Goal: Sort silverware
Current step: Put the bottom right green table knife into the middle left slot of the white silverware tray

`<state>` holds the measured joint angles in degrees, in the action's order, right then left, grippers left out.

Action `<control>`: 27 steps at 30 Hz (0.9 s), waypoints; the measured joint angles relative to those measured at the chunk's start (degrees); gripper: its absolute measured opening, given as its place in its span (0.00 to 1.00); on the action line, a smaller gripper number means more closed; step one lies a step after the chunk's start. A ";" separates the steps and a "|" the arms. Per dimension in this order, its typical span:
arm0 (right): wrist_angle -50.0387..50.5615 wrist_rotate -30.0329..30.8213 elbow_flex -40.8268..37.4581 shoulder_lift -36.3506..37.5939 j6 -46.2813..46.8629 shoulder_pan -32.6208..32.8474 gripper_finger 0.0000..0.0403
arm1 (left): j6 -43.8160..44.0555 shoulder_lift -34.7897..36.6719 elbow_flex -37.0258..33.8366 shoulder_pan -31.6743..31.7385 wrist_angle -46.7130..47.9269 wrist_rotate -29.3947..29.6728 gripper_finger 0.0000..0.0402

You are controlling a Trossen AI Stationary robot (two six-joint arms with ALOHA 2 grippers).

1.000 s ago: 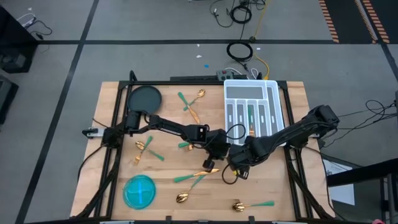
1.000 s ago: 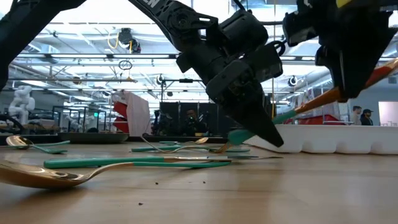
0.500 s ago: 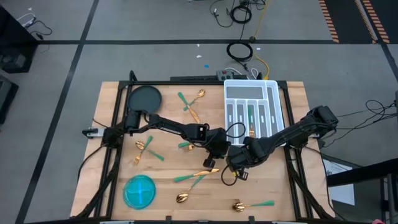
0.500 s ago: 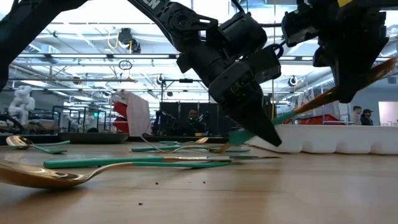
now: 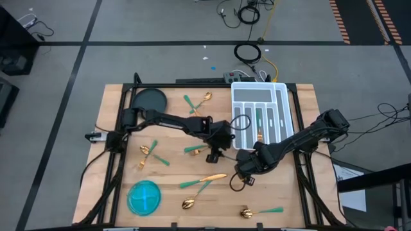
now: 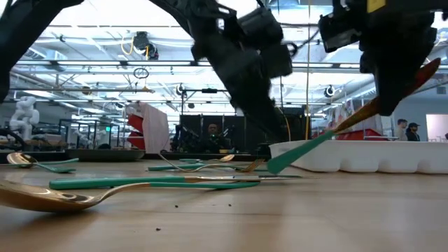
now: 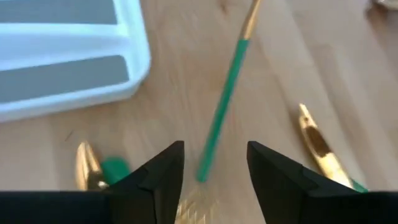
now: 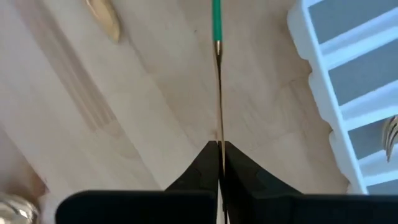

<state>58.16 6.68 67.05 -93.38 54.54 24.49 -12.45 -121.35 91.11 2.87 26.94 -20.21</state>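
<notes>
My right gripper (image 5: 243, 171) (image 8: 219, 148) is shut on one piece of silverware (image 6: 318, 140), which has a slim gold stem and a teal handle. It hangs just near of the white tray (image 5: 260, 109). My left gripper (image 5: 214, 153) (image 7: 214, 149) stands open a little to the left of it, with nothing between its fingers. The teal handle (image 7: 221, 118) shows beyond those fingers. More silverware lies flat on the table: (image 5: 199, 109), (image 5: 151, 154), (image 5: 202, 181), (image 5: 262, 210). My right gripper pinches the thin gold stem (image 8: 218, 127) between its two fingers, which come from above and point down. The piece runs through the hold on a slant: its gold head (image 6: 428, 68) sticks out above, its teal handle end (image 6: 278, 163) hangs low. Whether that end touches the table I cannot tell.
The white tray holds one fork in its slots (image 5: 259, 119). A round blue bowl (image 5: 144, 197) sits at the near left and a dark plate (image 5: 149, 99) at the far left. A gold spoon (image 6: 42, 198) lies close to the low camera.
My left gripper has let go of the teal handle end and gone up and toward the table's far edge, clear of the piece. The piece stays in my right gripper; its handle end has sunk, so it slants more steeply.
</notes>
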 joint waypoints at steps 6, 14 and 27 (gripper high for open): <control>-3.57 3.58 0.02 0.67 4.59 0.86 0.00 | -0.35 8.33 -0.02 1.89 4.53 -0.08 0.47; -5.64 9.02 0.02 3.02 9.46 1.11 0.00 | -0.04 21.97 -0.02 4.56 5.02 4.13 0.47; -6.21 11.84 0.02 5.05 12.85 1.50 0.00 | 2.32 28.17 -4.42 4.56 1.96 1.71 0.47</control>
<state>51.95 18.52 67.07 -88.33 67.38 26.00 -10.12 -93.18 86.69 7.43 28.90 -18.50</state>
